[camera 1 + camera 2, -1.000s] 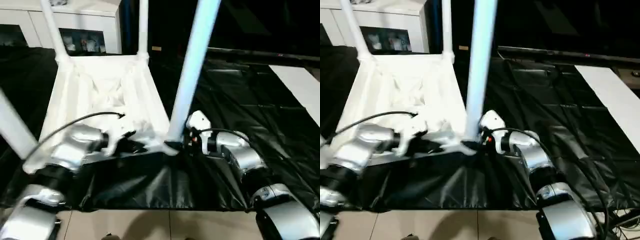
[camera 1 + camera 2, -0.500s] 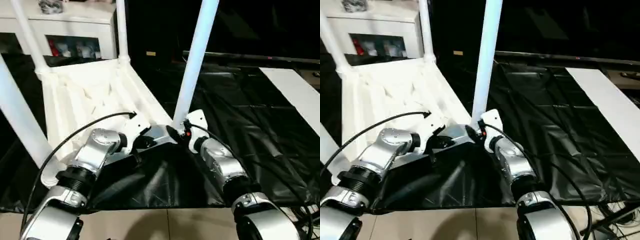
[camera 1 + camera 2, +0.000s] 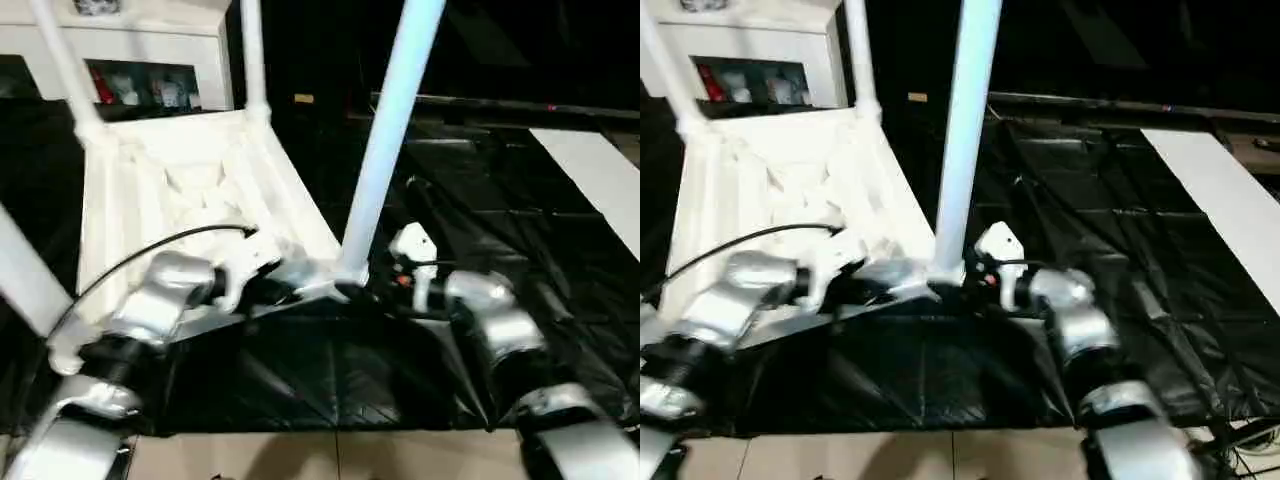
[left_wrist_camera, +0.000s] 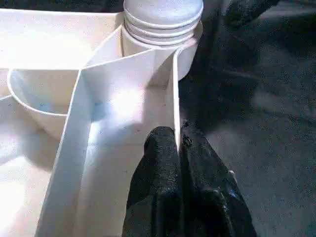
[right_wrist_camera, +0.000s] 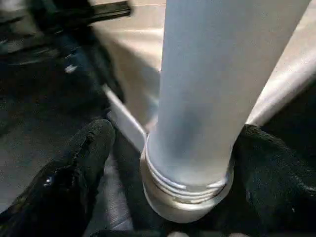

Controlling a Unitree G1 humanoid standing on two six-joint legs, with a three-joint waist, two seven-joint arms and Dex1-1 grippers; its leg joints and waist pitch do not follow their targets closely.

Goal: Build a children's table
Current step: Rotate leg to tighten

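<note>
forearms of silver fill the near edge of the head views, reaching onto the black-covered work table point(image 3: 560, 300). closest in, the left gripper point(image 4: 178, 148) is pinched shut on the thin side wall of the white tabletop point(image 3: 190, 190), which lies upside down with its ribbed underside facing up. just beyond, the right gripper point(image 5: 173, 163) has spread its fingers point(image 5: 84, 153) wider than a second ago; they now stand on either side of the leg point(image 3: 385, 160) at its base, one apart from the tube, the other close against it, contact unclear. that leg rises upright from the near corner socket point(image 4: 163, 29), where threaded rings show at the joint. the right wrist has also swung round from where it was a moment back.

read as a judgement: the widening suggests the right gripper is letting go after a turn, perhaps to take a fresh hold and screw the leg further, while the left steadies the top. whether the leg is fully seated cannot be told.

farther off, more legs stand in the far corners point(image 3: 250, 50), and one shows at the picture's left edge. behind is a white cabinet point(image 3: 150, 40) with small items inside.

no brand, label or readable writing shows anywhere.
</note>
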